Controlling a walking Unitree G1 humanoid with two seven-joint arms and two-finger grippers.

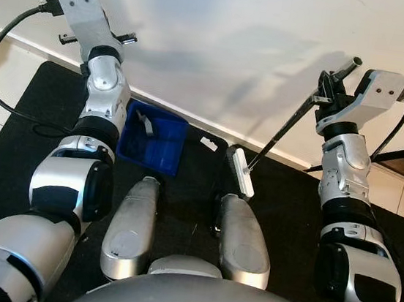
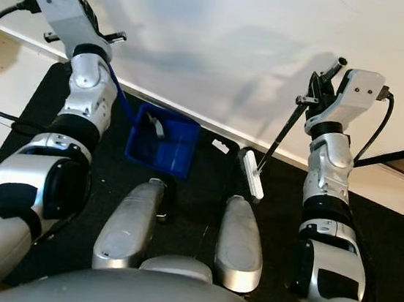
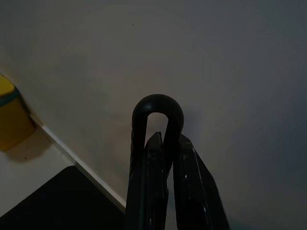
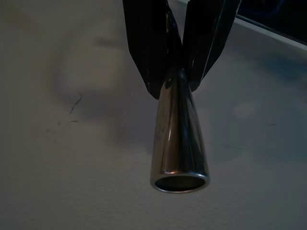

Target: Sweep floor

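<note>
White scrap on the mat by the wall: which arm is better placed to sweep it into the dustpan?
Right. The right gripper is shut on the broom handle, and the broom head rests beside the white scrap. The left gripper holds the blue dustpan by its looped handle.

Yellow object (image 3: pixel 8 112) cut by the frame edge (identity unclear), dustpan (image 1: pixel 153 139) contents indistinct
</note>
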